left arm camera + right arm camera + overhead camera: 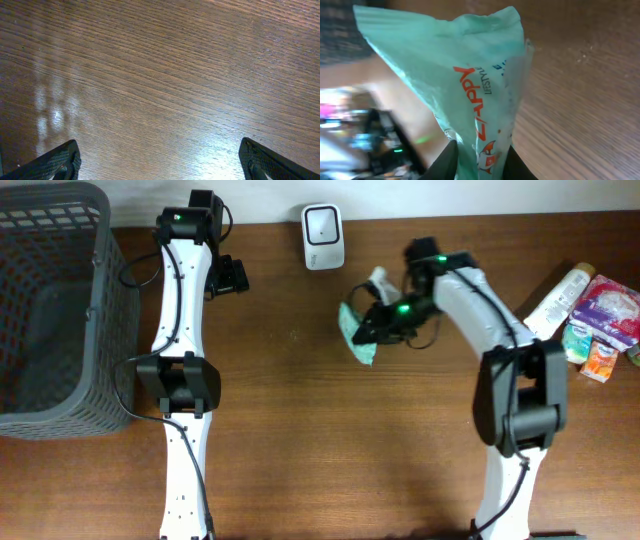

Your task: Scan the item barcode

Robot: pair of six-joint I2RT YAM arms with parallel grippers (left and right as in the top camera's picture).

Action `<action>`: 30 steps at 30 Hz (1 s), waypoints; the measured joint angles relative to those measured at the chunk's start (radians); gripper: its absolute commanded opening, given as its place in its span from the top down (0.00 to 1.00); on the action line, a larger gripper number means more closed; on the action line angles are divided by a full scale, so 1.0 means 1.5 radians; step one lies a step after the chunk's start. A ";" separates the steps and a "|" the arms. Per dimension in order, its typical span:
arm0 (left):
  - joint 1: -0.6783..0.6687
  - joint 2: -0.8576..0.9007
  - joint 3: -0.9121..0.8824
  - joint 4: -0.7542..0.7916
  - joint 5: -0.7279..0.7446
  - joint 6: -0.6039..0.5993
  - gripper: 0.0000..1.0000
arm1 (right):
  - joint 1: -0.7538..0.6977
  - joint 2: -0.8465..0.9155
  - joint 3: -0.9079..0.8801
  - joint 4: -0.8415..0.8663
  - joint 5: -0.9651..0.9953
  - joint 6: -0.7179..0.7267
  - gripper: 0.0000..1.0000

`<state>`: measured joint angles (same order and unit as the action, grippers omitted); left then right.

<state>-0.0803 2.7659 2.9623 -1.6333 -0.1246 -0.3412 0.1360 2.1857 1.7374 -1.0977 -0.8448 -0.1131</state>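
eyes on the scanner [323,236], white, face up at the far edge of the table [300,450]. just below and to the right of it, the packet [356,340], teal, pinched in the right fingers [378,320]. apart from the scanner, not touching it. hard to call from above whether clear of the table or brushing it.

from the right wrist: packet [470,95] standing tall between two dark fingers [445,162], gripped at its lower end. orange lettering down the front, sealed top edge flared out wide. closed in tight, only the film between them. no telling from these views whether a barcode faces the scanner.

left of the scanner now: left fingers [232,277] spread wide, gripping nothing. from the left wrist, just the two black fingers [60,160] at the bottom corners, bare wood grain between.

further left of the scanner, a grey basket [60,250] at the table's end.

far right of the scanner, a small heap: white bottle [560,298], pink pouch [612,308], orange pack [600,363]. all well apart from the packet.
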 measured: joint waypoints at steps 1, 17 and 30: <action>0.000 0.000 0.000 0.000 0.000 0.000 0.01 | -0.026 0.008 -0.035 0.012 -0.054 -0.010 0.72; 0.000 0.000 0.000 0.000 0.000 0.000 0.01 | -0.112 0.018 0.050 -0.155 0.161 0.027 0.56; 0.000 0.000 0.000 0.000 0.000 0.000 0.01 | 0.473 -0.025 0.060 -0.065 0.873 0.303 0.42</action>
<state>-0.0803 2.7659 2.9623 -1.6329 -0.1246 -0.3412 0.8455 2.1483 1.8267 -1.1957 0.4644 0.3408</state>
